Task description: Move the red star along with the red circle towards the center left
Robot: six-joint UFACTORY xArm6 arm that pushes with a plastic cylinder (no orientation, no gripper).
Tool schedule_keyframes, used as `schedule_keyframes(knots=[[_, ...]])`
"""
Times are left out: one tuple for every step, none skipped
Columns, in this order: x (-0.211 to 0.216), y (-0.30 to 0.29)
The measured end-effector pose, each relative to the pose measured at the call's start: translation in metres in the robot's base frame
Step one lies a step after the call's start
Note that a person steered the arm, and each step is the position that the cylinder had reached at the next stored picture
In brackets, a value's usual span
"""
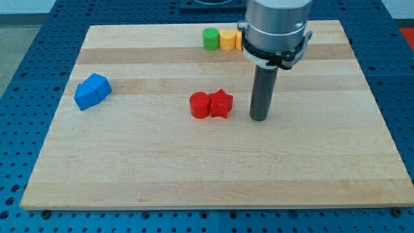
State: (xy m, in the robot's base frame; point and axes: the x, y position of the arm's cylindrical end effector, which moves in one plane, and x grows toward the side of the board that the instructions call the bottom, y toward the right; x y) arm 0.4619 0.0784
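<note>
Red circle [200, 105] touching red star [221, 103] mid-board look light and slidey; the tip [259, 118], holding nothing, should shove the star's right side.

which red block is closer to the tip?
The red star: it lies just to the view's left of my tip, with the red circle beyond it.

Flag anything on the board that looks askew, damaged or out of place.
Nothing stands out. The red circle and red star sit touching, my tip just to their right. Blue blocks at the view's left, green and yellow at the top.
</note>
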Motion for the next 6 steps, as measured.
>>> schedule_keyframes(knots=[[0.000, -0.031], [-0.001, -0.067], [-0.016, -0.069], [-0.033, -0.077], [-0.036, -0.110], [-0.036, -0.156]])
